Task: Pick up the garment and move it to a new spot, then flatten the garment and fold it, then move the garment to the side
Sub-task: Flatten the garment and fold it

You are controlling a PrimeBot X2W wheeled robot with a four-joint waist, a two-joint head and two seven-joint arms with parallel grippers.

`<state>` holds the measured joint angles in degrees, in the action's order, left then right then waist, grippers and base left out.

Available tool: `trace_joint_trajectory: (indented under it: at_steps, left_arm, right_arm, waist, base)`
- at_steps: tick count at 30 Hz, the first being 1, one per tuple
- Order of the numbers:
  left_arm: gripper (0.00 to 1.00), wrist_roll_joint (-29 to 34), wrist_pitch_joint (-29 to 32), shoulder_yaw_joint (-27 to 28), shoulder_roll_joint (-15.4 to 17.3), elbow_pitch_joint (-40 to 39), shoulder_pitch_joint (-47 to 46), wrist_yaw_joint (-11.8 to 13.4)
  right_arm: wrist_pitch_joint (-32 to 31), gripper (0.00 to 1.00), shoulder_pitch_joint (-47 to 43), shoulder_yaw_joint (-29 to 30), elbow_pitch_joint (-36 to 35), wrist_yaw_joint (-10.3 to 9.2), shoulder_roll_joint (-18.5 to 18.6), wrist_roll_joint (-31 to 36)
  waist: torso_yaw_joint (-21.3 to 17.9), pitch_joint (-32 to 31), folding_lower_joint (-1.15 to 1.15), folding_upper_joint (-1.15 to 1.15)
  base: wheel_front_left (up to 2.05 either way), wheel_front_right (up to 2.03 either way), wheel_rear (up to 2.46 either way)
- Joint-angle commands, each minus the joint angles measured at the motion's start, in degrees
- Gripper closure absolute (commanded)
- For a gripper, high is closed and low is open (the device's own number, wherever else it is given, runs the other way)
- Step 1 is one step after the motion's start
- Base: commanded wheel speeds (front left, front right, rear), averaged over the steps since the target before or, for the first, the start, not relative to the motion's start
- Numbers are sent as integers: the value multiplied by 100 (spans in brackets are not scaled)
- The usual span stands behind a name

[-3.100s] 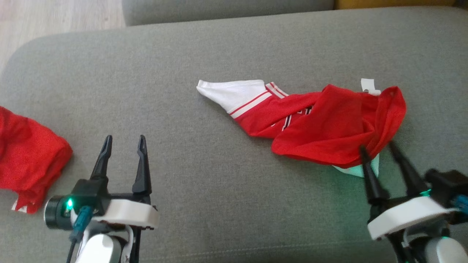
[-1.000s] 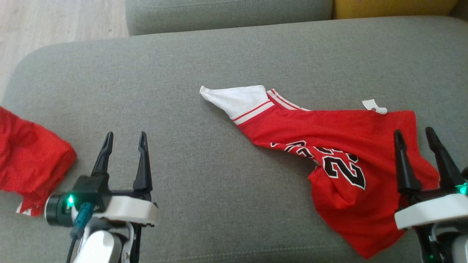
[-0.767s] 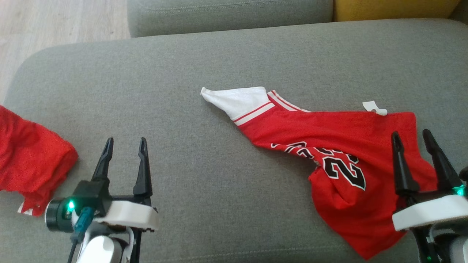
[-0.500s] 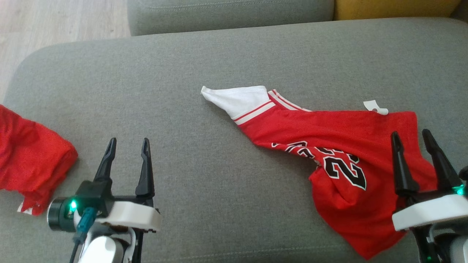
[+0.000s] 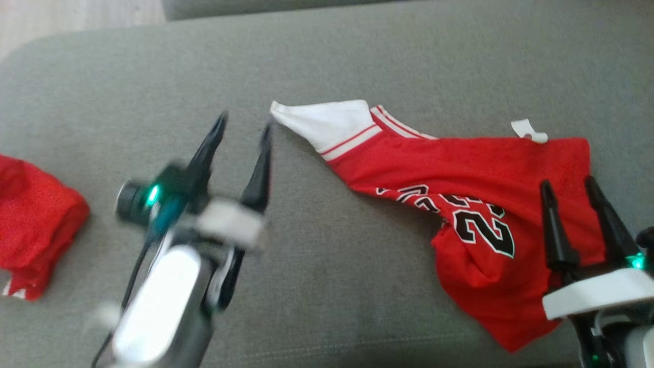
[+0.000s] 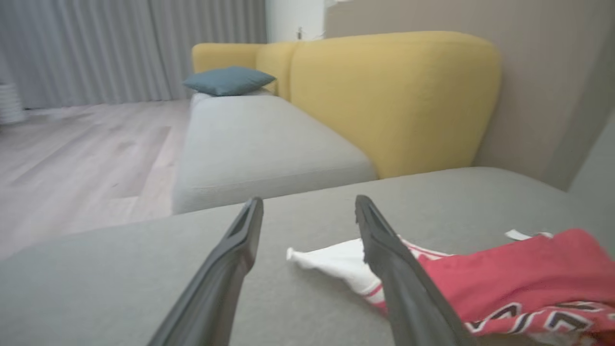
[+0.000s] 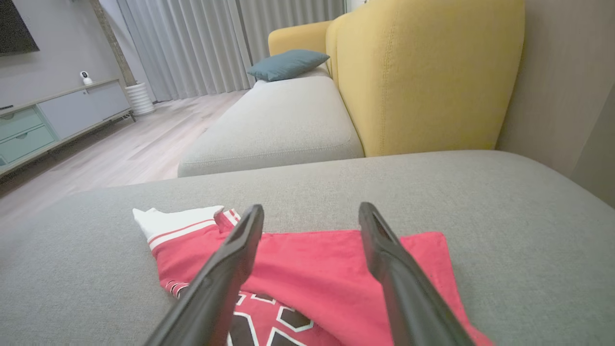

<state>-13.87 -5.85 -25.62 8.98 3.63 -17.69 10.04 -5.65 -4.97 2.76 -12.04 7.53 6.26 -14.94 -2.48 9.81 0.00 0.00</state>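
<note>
The garment (image 5: 475, 204) is a red jersey with black-and-white numbers and a white striped sleeve end (image 5: 327, 122); it lies rumpled on the grey cushion (image 5: 357, 66), right of centre. My left gripper (image 5: 244, 122) is open and empty, its tips just left of the white sleeve end, which the left wrist view shows as the garment (image 6: 504, 278) beside the right finger. My right gripper (image 5: 567, 181) is open and empty above the jersey's right part, seen as the garment (image 7: 317, 274) under its fingers in the right wrist view.
A second red cloth (image 5: 36, 220) lies bunched at the cushion's left edge. Beyond the cushion stand a grey sofa seat (image 7: 278, 125), a yellow backrest (image 7: 423, 72) and a blue pillow (image 7: 288, 63). Wooden floor (image 6: 72, 154) lies to the far left.
My left arm has swung forward and right, from near the front edge to beside the white sleeve end. The camera has tilted slightly. The right gripper and the jersey have stayed put.
</note>
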Motion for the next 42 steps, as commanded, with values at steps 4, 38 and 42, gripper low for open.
trace_joint_trajectory:
  at_steps: [4,38,42]
  left_arm:
    - [0,-165,343,61,-222,598,-998,-208]
    - [100,-1557,-5,154,-577,4664,-2164,-841]
    - [100,-1568,-90,148,-455,4245,-1648,-745]
  right_arm:
    - [34,0,379,-225,-203,-4,106,-66]
    - [87,0,501,-290,155,-4,79,-344]
    - [28,0,435,-291,138,-4,58,-313]
  waist:
    - [-262,323,0,0]
    - [-366,392,0,0]
    - [-291,261,0,0]
  base:
    - [0,0,0]
    - [0,0,0]
    - [0,0,0]
